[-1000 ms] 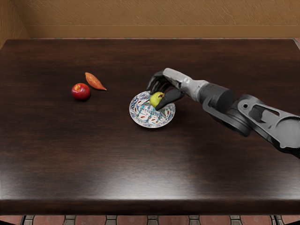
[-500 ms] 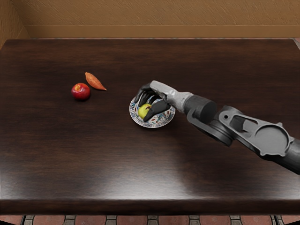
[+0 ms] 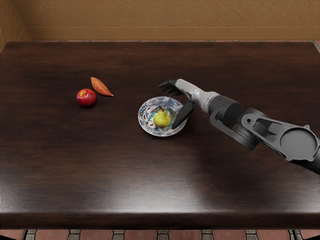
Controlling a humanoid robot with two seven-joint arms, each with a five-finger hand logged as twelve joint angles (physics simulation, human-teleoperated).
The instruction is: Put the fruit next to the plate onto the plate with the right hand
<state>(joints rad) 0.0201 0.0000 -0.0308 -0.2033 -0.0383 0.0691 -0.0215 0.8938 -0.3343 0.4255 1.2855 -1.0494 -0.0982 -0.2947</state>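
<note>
The right hand [image 3: 179, 100] is hovering at the far right rim of the plate [image 3: 144, 121], fingers spread and gripping nothing, thumb reaching over the rim. The pear [image 3: 161, 118] is lying on the plate. An apple [image 3: 86, 97] and an orange vegetable [image 3: 101, 86] are sitting well to the left on the table [image 3: 150, 175].

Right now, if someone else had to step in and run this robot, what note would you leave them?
Right hand: open, fingers spread, holding nothing, at the right rim of the patterned ceramic plate, with its thumb over the rim.
Left hand: not in view.
Yellow-green pear: lying on the plate, free of the hand.
Red apple and orange tapered root: side by side on the dark wooden table, well left of the plate.
Done: fruit is on the plate.
Left: probably only drawing the right arm clear.
</note>
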